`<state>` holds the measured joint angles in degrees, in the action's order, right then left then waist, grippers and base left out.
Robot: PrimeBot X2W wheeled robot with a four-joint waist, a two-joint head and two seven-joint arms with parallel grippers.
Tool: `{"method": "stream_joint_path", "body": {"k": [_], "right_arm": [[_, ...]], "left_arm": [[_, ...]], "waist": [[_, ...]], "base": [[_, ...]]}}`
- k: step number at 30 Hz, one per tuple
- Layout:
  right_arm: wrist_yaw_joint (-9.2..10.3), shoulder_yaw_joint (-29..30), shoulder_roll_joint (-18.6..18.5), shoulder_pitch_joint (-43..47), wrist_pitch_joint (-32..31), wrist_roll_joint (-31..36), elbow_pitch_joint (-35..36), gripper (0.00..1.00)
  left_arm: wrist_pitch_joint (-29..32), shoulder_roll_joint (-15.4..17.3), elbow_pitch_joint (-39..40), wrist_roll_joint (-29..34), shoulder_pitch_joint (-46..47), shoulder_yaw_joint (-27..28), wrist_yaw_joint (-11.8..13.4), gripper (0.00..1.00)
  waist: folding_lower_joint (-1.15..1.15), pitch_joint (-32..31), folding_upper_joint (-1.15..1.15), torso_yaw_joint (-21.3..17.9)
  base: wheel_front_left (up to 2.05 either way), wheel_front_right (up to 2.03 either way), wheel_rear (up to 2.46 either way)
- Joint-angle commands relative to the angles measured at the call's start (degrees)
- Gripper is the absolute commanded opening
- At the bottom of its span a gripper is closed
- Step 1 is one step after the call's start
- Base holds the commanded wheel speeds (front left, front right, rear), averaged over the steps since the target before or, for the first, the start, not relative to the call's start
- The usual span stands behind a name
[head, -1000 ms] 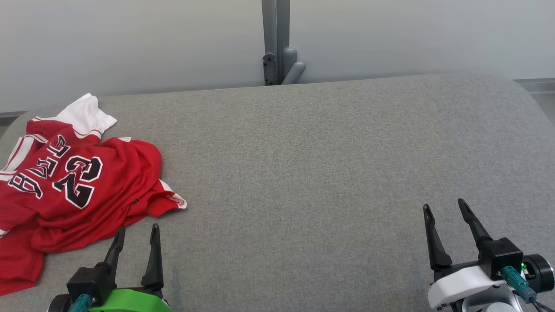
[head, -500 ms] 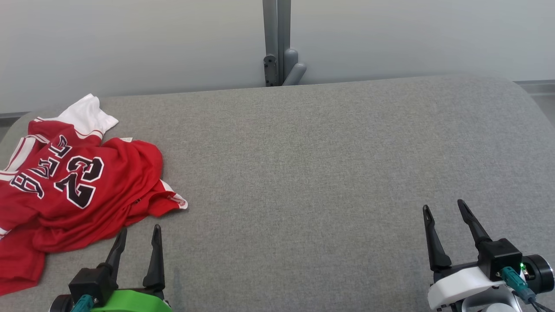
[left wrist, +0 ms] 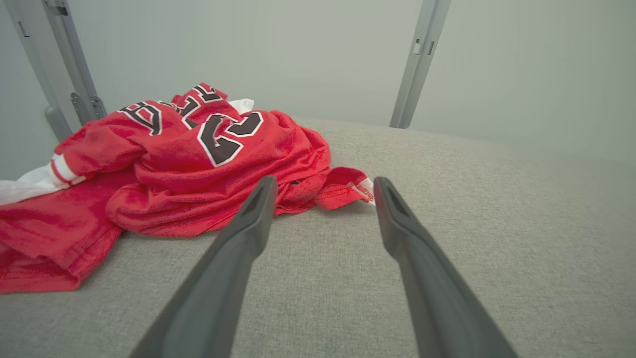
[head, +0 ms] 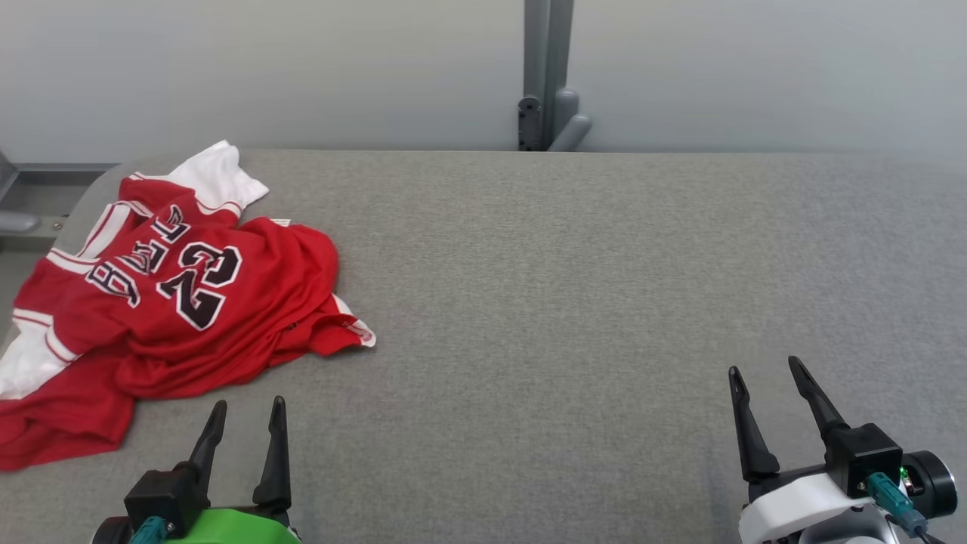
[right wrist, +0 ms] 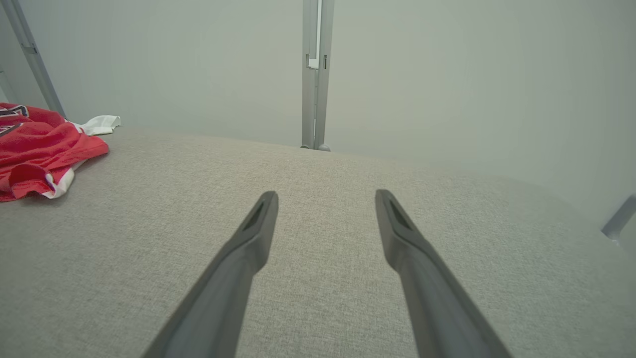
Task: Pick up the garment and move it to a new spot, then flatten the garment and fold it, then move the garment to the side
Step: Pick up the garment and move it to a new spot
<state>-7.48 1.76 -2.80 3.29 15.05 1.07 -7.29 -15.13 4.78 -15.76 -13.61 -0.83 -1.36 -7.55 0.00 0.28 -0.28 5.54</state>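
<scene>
Grey fabric covers the worktop [head: 566, 287], which runs back to a pale wall with a metal post [head: 545, 75] at 12 o'clock. The garment [head: 181, 302], a red jersey with dark numerals, lies crumpled at about 9 o'clock, close to the worktop's left edge. The left claw [head: 249, 403] hovers at 7 o'clock, just short of the heap, with its fingers spread wide and nothing between them. The right claw [head: 763, 366] sits at 5 o'clock, well apart from the cloth, equally wide and empty. The step in hand looks like the first pick-up. To do it well, the left claw should probably come down on a raised ridge of cloth rather than a flat patch, and close on few layers so the jersey lifts free instead of dragging as a lump. The right claw would need to cross toward 9 o'clock to share the load. The head view gives most of the outline, including the white sleeve [head: 219, 170] at 11 o'clock and the tail of cloth nearest the left edge. The left wrist view adds the height of the folds, with a hem corner [left wrist: 348, 186] lying just beyond the fingertips. The right wrist view shows the wide bare stretch at 12 o'clock where the garment could be set down.
</scene>
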Motion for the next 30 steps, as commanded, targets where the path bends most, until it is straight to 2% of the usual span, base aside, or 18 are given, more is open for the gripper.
{"method": "stream_joint_path", "body": {"k": [1, 8, 14, 21, 30], "right_arm": [[-0.01, -0.2, -0.2, 0.4, 0.2, -0.3, -0.1, 1.00], [-0.01, -3.3, -0.2, -0.6, 0.2, -0.8, -0.9, 1.00], [-0.01, -6.4, -0.2, -1.9, 0.2, -1.8, -1.6, 1.00], [-0.01, -7.9, -0.2, -2.2, 0.2, -2.1, -1.7, 1.00], [-0.01, -7.5, -0.2, -5.7, 0.2, 0.5, -1.2, 1.00]], "left_arm": [[0.0, 0.4, -0.3, 0.1, -0.7, 0.3, 0.1, 1.00], [0.0, 0.5, -0.1, 0.2, -2.1, 3.1, 0.1, 1.00], [0.0, 0.5, 0.2, 0.1, -3.5, 6.3, 0.1, 1.00], [0.0, 0.0, 0.7, -0.1, -3.5, 7.6, 0.1, 1.00], [0.0, 0.4, 1.2, -2.6, 2.6, 7.0, 0.1, 1.00]], "waist": [[0.00, -0.6, 0.28, 4.2], [0.00, -1.5, 0.28, 12.1], [0.00, -1.7, 0.28, 15.2], [0.00, -0.8, 0.28, 15.4], [0.00, 7.3, 0.28, 10.9]], "base": [[0.00, 0.00, 0.00], [0.00, 0.00, 0.00], [0.00, 0.00, 0.00], [0.00, 0.00, 0.00], [0.00, 0.00, 0.00]]}}
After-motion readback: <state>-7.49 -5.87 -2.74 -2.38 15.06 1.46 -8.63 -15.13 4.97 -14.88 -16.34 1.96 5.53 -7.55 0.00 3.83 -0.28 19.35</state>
